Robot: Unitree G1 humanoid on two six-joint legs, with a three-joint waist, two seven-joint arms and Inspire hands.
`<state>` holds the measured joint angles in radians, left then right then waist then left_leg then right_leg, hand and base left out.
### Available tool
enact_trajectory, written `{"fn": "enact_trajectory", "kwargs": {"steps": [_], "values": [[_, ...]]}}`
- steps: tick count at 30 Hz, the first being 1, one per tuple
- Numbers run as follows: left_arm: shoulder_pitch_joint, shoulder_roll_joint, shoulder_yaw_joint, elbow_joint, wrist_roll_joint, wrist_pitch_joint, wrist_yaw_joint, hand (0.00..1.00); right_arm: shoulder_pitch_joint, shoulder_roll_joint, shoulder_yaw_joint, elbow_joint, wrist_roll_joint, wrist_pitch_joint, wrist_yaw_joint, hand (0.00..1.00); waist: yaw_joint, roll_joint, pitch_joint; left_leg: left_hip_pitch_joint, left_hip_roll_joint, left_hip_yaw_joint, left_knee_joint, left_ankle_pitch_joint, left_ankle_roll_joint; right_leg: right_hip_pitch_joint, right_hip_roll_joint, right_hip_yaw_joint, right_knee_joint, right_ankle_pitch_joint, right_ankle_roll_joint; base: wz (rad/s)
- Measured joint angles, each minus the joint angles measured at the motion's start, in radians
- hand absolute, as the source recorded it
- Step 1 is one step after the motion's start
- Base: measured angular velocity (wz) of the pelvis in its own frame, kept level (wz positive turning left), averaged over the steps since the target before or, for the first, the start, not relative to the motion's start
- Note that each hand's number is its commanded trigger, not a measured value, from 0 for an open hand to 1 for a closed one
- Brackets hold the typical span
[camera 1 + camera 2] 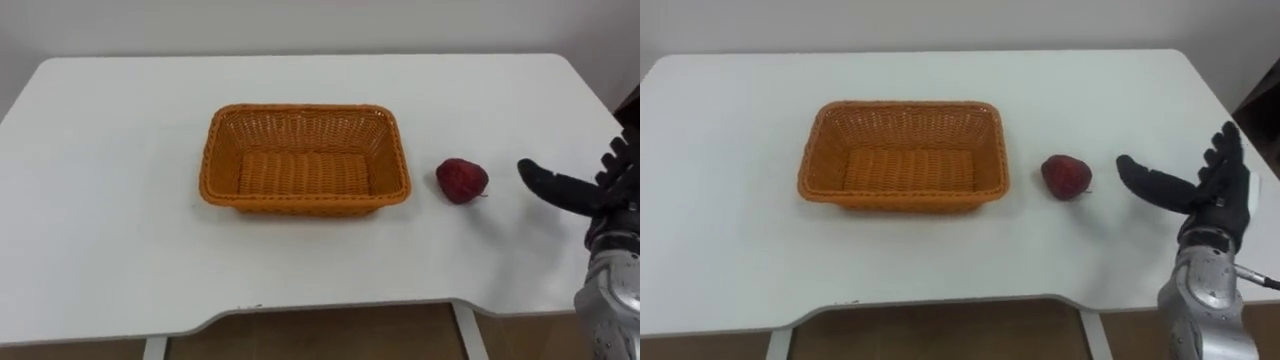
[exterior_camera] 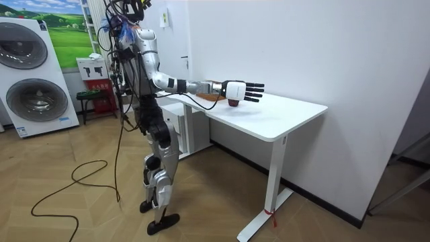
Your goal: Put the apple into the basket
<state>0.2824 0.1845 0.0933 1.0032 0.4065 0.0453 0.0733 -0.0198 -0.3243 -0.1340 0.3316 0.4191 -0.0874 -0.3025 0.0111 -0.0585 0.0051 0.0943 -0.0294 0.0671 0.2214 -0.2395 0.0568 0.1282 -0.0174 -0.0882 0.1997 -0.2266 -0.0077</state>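
A dark red apple lies on the white table, just right of the orange wicker basket, which holds nothing. My right hand hovers over the table a short way to the right of the apple, fingers straight and thumb pointing towards it, not touching it. In the room view the right hand reaches out over the table with the apple just below it.
The table's front edge runs close below the basket and has a rounded notch in the middle. The table's right edge lies near my right hand. I stand at the table's side; washing machines stand behind me.
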Motion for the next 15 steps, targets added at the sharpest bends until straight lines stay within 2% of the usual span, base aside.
{"fn": "enact_trajectory", "kwargs": {"steps": [8,15], "values": [[-0.007,0.002,0.002,0.008,0.020,-0.001,-0.010,0.00,-0.038,-0.001,0.029,0.131,-0.046,0.000,0.082,0.00,0.016,0.003,0.0016,0.013,0.001,0.001,0.001,0.000,0.000,0.017,0.001,-0.001,-0.012,0.002,-0.001,0.00],[-0.004,0.002,0.001,0.021,0.020,0.006,-0.041,0.00,-0.066,-0.002,0.040,0.181,-0.080,0.001,0.154,0.00,0.029,0.009,0.0049,0.002,0.000,-0.008,0.006,0.000,0.000,0.019,0.000,-0.012,-0.011,0.004,0.000,0.03]]}}
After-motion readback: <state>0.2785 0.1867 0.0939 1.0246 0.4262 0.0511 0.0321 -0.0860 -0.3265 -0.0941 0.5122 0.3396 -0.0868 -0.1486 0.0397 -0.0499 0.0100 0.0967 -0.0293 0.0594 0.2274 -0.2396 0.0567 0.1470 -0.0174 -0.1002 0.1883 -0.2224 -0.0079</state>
